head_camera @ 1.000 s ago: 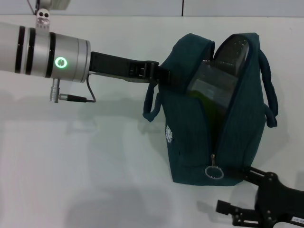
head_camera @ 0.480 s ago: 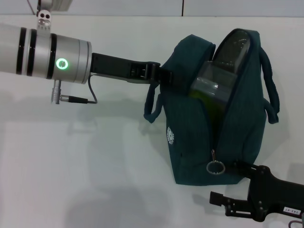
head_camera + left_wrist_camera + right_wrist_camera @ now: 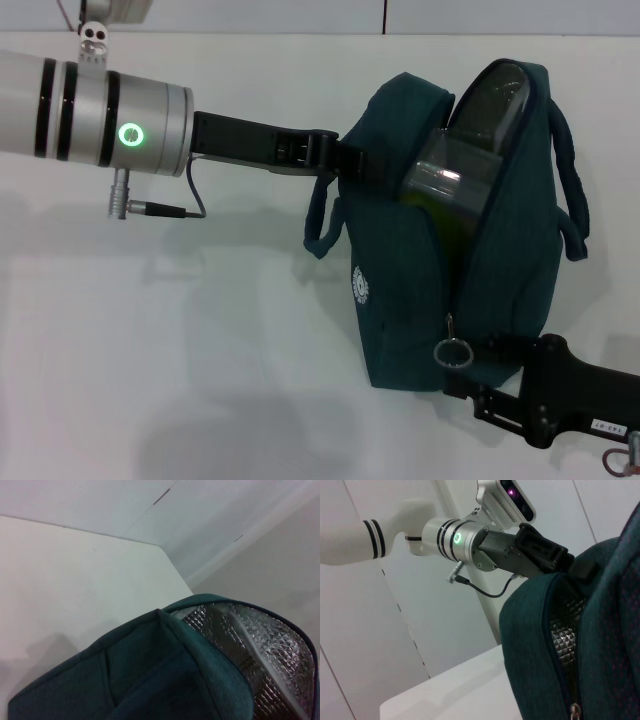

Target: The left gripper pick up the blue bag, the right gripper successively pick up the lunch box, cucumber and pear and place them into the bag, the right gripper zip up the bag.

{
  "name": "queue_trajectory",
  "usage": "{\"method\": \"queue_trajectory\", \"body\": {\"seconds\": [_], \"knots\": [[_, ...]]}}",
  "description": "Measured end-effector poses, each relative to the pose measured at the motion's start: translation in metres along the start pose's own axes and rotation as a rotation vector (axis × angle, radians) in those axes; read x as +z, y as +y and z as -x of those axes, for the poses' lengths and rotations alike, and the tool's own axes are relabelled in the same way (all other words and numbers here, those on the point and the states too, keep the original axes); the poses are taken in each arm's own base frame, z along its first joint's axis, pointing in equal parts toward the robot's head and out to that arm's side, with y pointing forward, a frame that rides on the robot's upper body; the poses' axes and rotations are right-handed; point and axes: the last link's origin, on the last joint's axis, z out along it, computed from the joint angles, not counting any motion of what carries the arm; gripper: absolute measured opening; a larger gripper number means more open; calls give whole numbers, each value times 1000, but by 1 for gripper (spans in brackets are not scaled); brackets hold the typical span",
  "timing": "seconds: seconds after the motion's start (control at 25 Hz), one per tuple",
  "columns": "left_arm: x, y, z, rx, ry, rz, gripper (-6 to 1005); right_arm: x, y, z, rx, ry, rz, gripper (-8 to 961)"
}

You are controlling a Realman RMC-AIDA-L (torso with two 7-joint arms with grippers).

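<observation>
The blue bag (image 3: 400,270) stands upright on the white table with its top gaping, and the foil lining (image 3: 260,650) shows inside. My left gripper (image 3: 345,163) is shut on the bag's upper left edge and holds it up. The lunch box (image 3: 450,175) sits tilted inside the opening. Below it is a dim green-yellow patch; I cannot make out the cucumber or the pear. The zipper's ring pull (image 3: 452,352) hangs low on the front seam. My right gripper (image 3: 478,368) is open just right of the ring, with its upper finger beside the ring.
The white table (image 3: 200,350) spreads out left of and in front of the bag. A loop handle (image 3: 572,200) hangs on the bag's right side and another (image 3: 318,225) droops on its left. A pale wall rises behind.
My right gripper has moved from the lower right toward the ring pull, and its fingers stand closer together. The bag shifted slightly. My left arm held still.
</observation>
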Motion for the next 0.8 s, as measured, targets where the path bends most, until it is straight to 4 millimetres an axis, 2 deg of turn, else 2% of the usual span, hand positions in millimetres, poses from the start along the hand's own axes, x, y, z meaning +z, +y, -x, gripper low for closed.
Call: {"method": "queue_trajectory", "body": {"seconds": [0.4,0.6,0.8], "knots": [[0,0,0,6,-2,2,142,6,-4,1,2,18,-1,322],[0,0,1,11,-3,3,143,7,-5,2,3,15,-9,95],[0,0,1,12,-3,3,143,7,-5,2,3,15,-10,56]]}}
